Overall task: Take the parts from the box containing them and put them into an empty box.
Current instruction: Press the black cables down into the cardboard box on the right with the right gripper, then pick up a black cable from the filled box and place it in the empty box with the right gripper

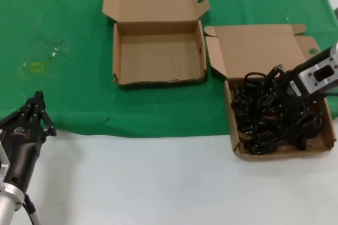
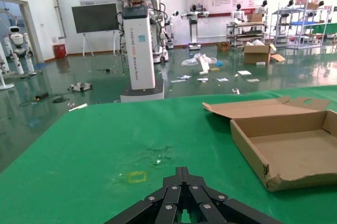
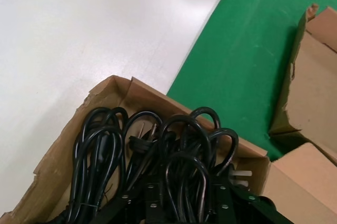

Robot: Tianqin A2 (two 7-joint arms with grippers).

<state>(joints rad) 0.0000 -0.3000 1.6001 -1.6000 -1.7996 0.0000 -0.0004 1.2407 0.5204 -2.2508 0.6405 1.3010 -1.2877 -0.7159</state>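
Several coiled black power cords [image 1: 272, 114] fill the squarish box [image 1: 259, 45] at the right, its tall lid laid open behind. My right gripper [image 1: 278, 77] is down in this pile at the tray's far side. In the right wrist view the gripper [image 3: 187, 182] is open, with cord loops [image 3: 105, 150] lying between and around its fingers, inside the cardboard wall [image 3: 121, 90]. The wide empty box [image 1: 158, 56] stands open at centre back and also shows in the left wrist view [image 2: 295, 150]. My left gripper [image 1: 38, 98] is shut and empty at the near left [image 2: 182, 171].
A green cloth [image 1: 63, 13] covers the far part of the table and a white surface [image 1: 158, 183] the near part. A small yellow mark [image 1: 37, 67] lies on the cloth at the left. A gap of green cloth separates the two boxes.
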